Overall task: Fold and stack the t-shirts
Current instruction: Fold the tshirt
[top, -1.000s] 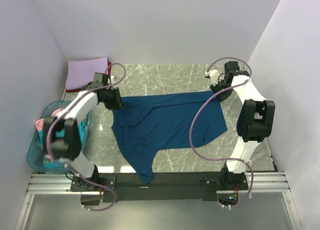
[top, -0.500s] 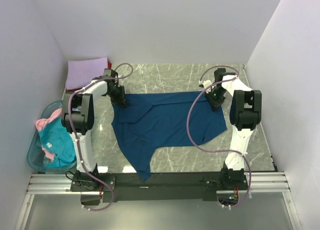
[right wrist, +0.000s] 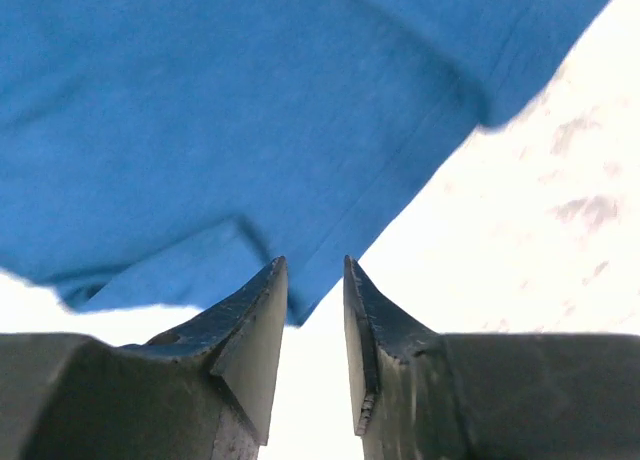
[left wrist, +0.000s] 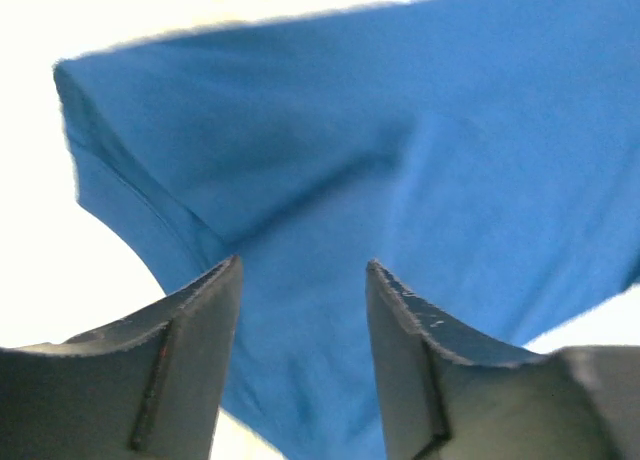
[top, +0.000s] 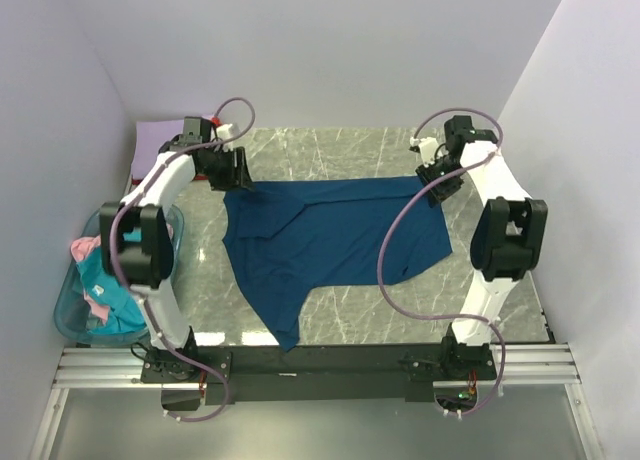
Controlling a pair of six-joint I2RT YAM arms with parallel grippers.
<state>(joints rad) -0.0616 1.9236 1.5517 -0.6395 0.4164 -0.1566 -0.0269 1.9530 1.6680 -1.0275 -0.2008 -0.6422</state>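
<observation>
The dark blue t-shirt (top: 330, 242) lies spread on the marble table, with one sleeve trailing to the front edge and no print showing. My left gripper (top: 238, 176) is open just over its far left corner; in the left wrist view (left wrist: 300, 265) blue cloth (left wrist: 400, 160) lies beyond the spread fingers. My right gripper (top: 432, 186) is open at the far right corner; in the right wrist view (right wrist: 313, 262) the cloth edge (right wrist: 250, 130) ends near the fingertips, with nothing between them. A lavender shirt (top: 158, 140) lies at the back left. Teal (top: 108, 280) and pink (top: 82, 248) shirts fill the basket.
The translucent blue basket (top: 66, 318) stands on the table's left side. White walls close in on the left, back and right. Both arms' cables loop above the shirt's two sides. The black mounting rail (top: 330, 360) runs along the near edge.
Both grippers have drawn back and up from the shirt's far corners. The far hem now lies straighter and slightly farther back. The left arm has swung toward the back left.
</observation>
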